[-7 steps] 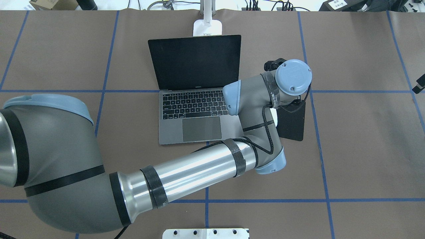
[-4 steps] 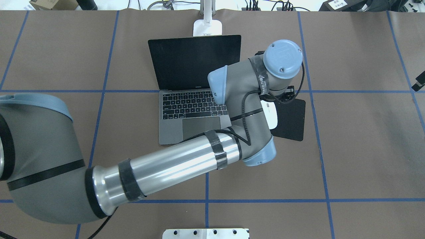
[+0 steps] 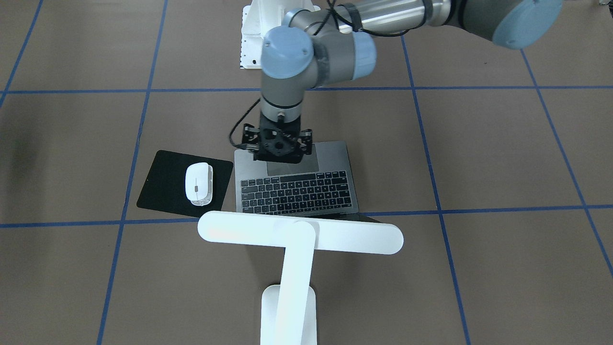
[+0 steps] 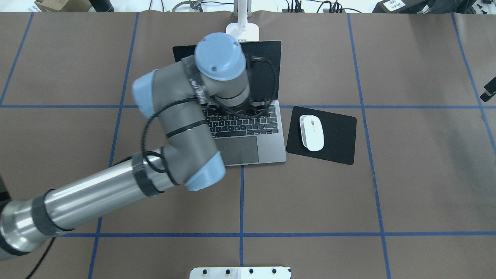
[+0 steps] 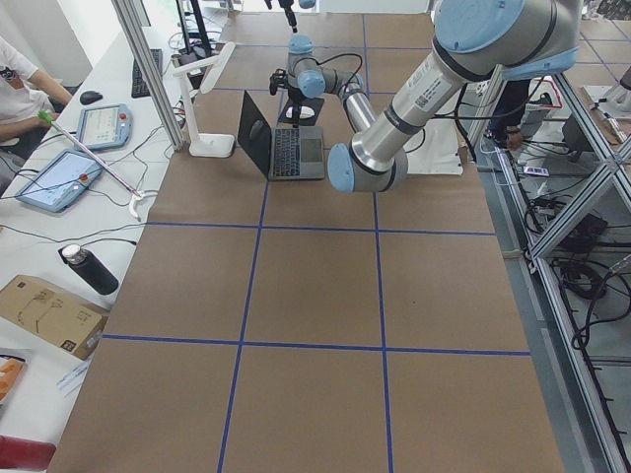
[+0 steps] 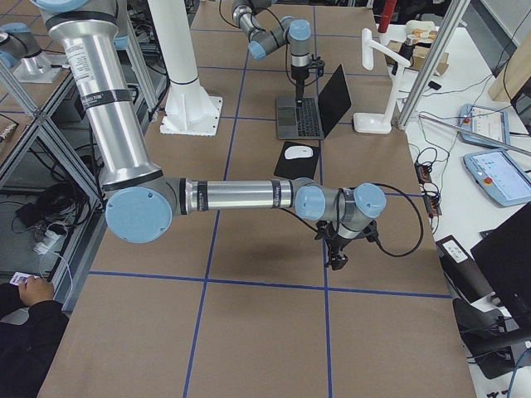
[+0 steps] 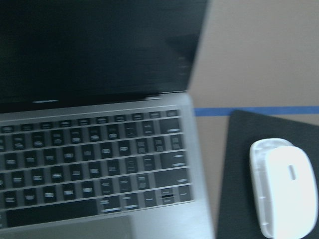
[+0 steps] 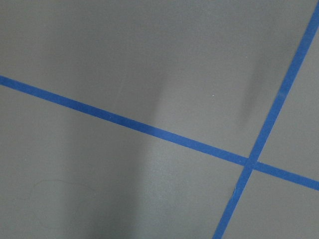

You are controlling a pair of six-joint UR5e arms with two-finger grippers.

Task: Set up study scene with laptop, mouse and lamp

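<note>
The grey laptop [image 4: 236, 149] [image 3: 297, 194] stands open at mid table, its dark screen facing the robot. Right of it in the overhead view the white mouse [image 4: 313, 132] [image 3: 197, 183] lies on a black pad [image 4: 337, 139]. Behind the screen stands the white T-shaped lamp [image 3: 335, 237], its base [image 4: 250, 31] near the far edge. Pointing down above the keyboard, my left gripper [image 3: 280, 155] looks open and empty. The left wrist view shows the keyboard [image 7: 99, 169] and the mouse [image 7: 289, 189]. My right gripper [image 6: 336, 259] hangs over bare table at the right end; I cannot tell its state.
Brown paper with blue tape lines covers the table. A white bolted base plate [image 4: 240, 272] [image 3: 254, 43] sits at the robot's edge. A bench with tablets [image 5: 59, 177] and a seated person runs along the far side. Metal frames flank the robot's side.
My left arm has swung left, from above the black pad to above the laptop. The mouse, half hidden under the wrist before, now lies in full view on the pad.
</note>
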